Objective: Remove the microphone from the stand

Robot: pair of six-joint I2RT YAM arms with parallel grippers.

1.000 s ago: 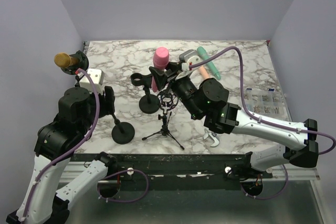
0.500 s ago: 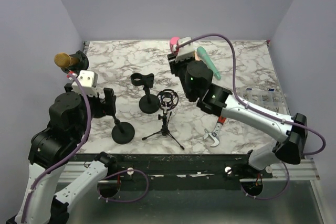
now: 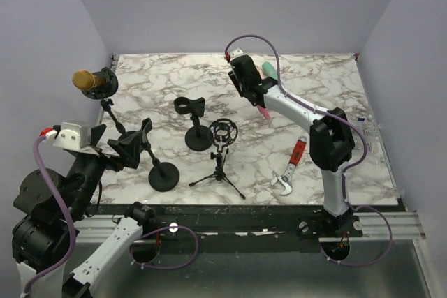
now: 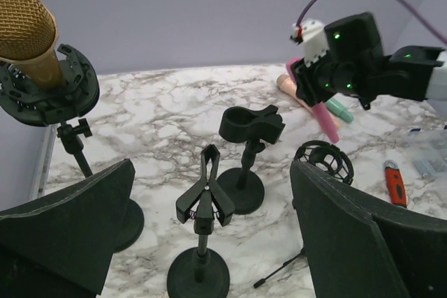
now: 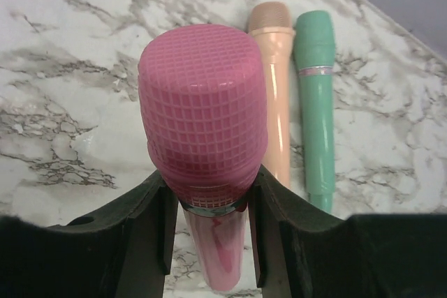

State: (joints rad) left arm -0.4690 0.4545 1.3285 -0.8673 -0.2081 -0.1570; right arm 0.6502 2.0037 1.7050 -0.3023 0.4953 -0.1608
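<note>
The left gripper (image 3: 133, 146) has drawn back and opened wide, holding nothing. The right gripper (image 5: 209, 200) has carried the pink mesh-headed microphone (image 5: 202, 116), clamped between its fingers, well away from the black clip stand (image 3: 191, 108), which is now bare.

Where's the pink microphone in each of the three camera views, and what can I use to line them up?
Top external: the pink microphone is right of centre, toward the far side, with only its handle tip showing.
Left wrist: upper right, handle slanting down.
Right wrist: centre, its head large in the frame.
Shared landmark: the green microphone lying on the table.
</note>
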